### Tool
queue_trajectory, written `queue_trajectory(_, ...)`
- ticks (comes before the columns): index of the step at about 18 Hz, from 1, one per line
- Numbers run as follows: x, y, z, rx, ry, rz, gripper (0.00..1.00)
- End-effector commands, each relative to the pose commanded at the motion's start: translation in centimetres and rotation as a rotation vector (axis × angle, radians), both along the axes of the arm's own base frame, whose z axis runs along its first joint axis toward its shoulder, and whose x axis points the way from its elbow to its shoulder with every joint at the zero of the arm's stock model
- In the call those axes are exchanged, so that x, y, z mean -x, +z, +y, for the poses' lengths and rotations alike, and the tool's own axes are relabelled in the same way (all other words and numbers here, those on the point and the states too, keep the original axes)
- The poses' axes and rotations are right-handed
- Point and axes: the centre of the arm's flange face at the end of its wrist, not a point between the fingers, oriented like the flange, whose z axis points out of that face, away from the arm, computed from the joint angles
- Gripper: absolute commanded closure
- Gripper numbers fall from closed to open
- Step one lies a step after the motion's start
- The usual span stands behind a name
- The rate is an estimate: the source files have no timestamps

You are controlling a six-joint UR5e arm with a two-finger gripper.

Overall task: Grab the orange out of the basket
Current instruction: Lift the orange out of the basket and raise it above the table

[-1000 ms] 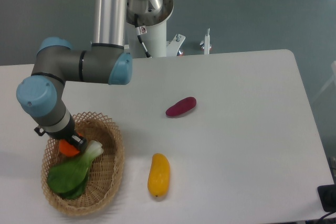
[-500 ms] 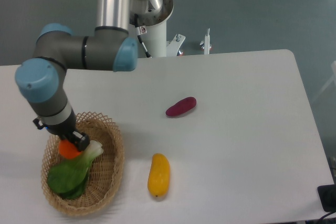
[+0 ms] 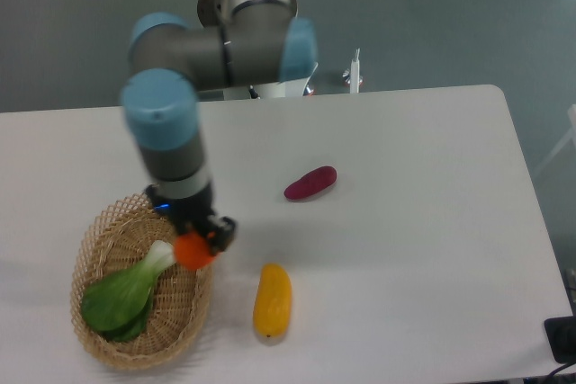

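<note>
We had the orange (image 3: 193, 250) pinched tight in our claw (image 3: 203, 242), up over the right rim of the basket (image 3: 108, 222). To do it well, we had to squeeze steady and lift slowly, clear of the green vegetable (image 3: 121, 294).

Table (image 3: 432, 249): white top, rounded corners, filling most of the view, grey floor beyond the far edge.
Basket (image 3: 200, 299): oval tan wicker, sitting near the front left corner, right rim partly behind the arm.
Sweet potato (image 3: 310, 183): dark red, oblong, lying flat around the middle of the table, well apart from the wicker.
Yellow fruit (image 3: 272, 300): elongated, yellow-orange, lying lengthwise toward the front edge, just right of the wicker rim, not touching it.
</note>
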Motion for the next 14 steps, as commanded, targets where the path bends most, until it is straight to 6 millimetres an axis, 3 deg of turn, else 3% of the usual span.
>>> queue_trajectory(5,5.3,0.0,-3.2,0.02,-0.03,-0.001,0.52)
queue_trajectory(7,6.9,1.0,-4.7,0.016,-0.041,0.001,0.52)
queue_trajectory(14,8.0,1.8,-5.8,0.005,-0.033,-0.006,0.52)
